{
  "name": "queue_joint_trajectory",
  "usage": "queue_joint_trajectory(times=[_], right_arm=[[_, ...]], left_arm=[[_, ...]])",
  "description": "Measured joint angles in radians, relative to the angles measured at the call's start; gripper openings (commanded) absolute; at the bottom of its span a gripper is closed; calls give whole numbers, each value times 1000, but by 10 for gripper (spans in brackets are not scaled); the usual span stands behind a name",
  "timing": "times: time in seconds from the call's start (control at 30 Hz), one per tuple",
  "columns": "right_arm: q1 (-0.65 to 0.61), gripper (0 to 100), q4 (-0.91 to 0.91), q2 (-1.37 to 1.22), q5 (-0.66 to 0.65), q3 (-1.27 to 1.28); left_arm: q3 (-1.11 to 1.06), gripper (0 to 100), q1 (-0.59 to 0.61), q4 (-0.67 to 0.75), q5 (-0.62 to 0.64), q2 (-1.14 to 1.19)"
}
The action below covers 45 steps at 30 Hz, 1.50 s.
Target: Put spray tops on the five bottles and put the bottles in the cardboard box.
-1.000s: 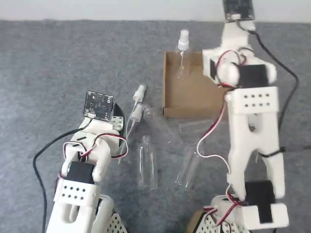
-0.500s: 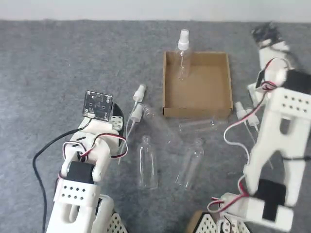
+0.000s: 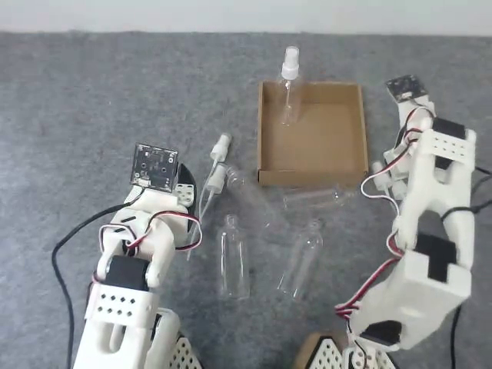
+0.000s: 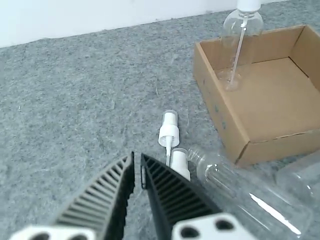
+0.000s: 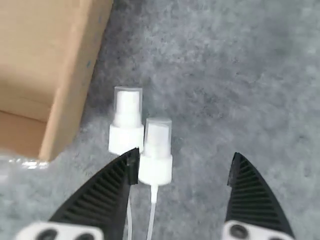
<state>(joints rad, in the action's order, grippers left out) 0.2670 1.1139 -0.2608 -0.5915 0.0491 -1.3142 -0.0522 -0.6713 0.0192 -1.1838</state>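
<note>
Beside the cardboard box, right gripper hangs open over two spray tops.
Jaws spread, seemingly to straddle one (probably the next pick); left gripper sits closed.

High: looks down across the whole table. Left wrist: faces the cardboard box from low, nearby. Right wrist: peers closely down beside that same box's corner.
</note>
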Motion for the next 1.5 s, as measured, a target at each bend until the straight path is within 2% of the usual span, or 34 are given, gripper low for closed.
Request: queue_joint_trajectory(times=[0.3,0.37,0.53,0.7,0.83,0.97,1.07,1.23,1.4,1.5], right_arm=[[25,233,-34,-126,-2,0],[23,191,-34,-153,-2,0],[29,13,-40,-190,-2,-2],[61,6,-48,-189,-2,-14],[100,6,54,-161,5,-92],[94,6,229,-43,98,-256],[8,6,347,54,169,-354],[-272,6,448,170,285,-416],[-612,6,440,198,450,-419],[-787,6,370,195,585,-419]], left_arm=[[0,12,0,0,0,0],[0,12,0,0,0,0],[0,12,0,0,0,0],[0,12,0,0,0,0],[0,12,0,0,0,0],[0,12,41,9,0,0],[0,12,92,57,0,0],[0,12,158,78,0,0],[0,12,157,78,0,0],[0,12,160,78,0,0]])
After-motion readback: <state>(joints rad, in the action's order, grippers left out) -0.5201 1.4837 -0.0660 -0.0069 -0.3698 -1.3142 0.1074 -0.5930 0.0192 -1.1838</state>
